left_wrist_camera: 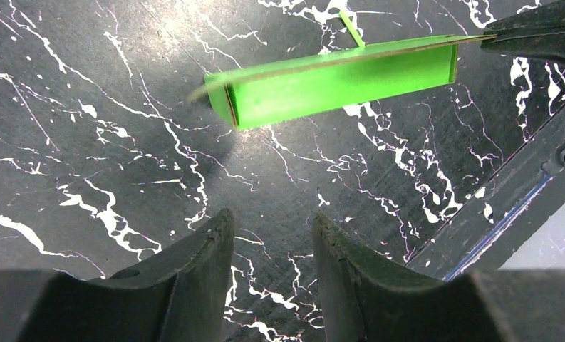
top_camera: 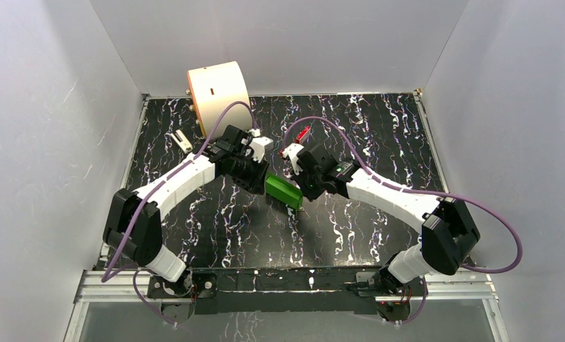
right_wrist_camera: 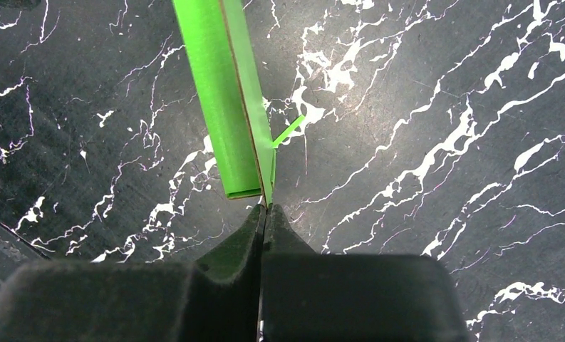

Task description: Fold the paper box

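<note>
The paper box (top_camera: pixel 283 190) is bright green, a long folded shape held off the black marbled table mid-scene. My right gripper (right_wrist_camera: pixel 266 208) is shut on the thin edge of the paper box (right_wrist_camera: pixel 226 107), which runs away from its fingertips with a small flap sticking out to the right. In the left wrist view the paper box (left_wrist_camera: pixel 336 82) hangs ahead of my left gripper (left_wrist_camera: pixel 272 217), whose fingers stand apart with only table between them, clear of the box. The right gripper's dark tips pinch the box's far right end in that view.
A large cream cylinder (top_camera: pixel 217 94) lies at the back left of the table. A small red block (top_camera: pixel 303 132) sits behind the right wrist. A pale clip-like item (top_camera: pixel 182 140) lies near the left wall. White walls enclose the table on three sides.
</note>
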Tool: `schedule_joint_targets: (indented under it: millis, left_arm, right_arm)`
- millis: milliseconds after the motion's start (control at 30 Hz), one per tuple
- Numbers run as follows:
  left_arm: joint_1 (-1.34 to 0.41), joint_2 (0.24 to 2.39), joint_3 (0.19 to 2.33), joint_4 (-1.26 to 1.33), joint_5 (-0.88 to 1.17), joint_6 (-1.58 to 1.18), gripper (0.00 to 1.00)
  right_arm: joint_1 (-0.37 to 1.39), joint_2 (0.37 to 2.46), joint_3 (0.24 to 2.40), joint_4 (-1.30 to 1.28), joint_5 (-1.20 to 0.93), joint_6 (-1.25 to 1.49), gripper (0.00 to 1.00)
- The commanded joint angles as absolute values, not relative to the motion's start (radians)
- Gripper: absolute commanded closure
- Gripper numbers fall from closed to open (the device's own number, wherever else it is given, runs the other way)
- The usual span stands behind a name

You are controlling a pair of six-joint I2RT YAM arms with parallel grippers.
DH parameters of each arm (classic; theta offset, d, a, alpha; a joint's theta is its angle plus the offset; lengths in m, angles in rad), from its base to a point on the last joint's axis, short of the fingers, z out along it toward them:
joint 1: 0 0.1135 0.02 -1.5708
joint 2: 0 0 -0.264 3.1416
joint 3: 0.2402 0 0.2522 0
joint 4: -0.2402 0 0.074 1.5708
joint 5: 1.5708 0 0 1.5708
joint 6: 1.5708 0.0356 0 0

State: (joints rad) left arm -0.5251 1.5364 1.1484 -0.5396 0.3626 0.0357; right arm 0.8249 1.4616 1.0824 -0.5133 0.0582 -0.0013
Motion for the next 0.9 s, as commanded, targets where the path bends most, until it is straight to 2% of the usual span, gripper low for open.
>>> schedule_joint_targets:
  millis: [0, 167, 367, 633, 867]
  left_arm:
    - [-0.521, 1.55, 1.204, -0.585, 0.378, 0.064, 0.58]
    - [-0.52, 1.557, 1.253, -0.603, 0.267, 0.128, 0.55]
    - [-0.52, 1.563, 1.274, -0.585, 0.281, 0.229, 0.52]
    - [-0.52, 1.548, 1.237, -0.513, 0.407, 0.474, 0.48]
    - [-0.52, 1.544, 1.204, -0.468, 0.485, 0.617, 0.49]
  right_arm:
    - [0.825, 1.454, 1.078, -0.491, 0.065, -0.029, 0.96]
    - [0.826, 1.449, 1.071, -0.496, 0.055, -0.06, 0.98]
    - [0.825, 1.447, 1.077, -0.502, 0.046, -0.104, 0.98]
    - [0.825, 1.45, 1.08, -0.508, 0.029, -0.13, 0.99]
    - [0.825, 1.45, 1.084, -0.502, 0.017, -0.133, 0.99]
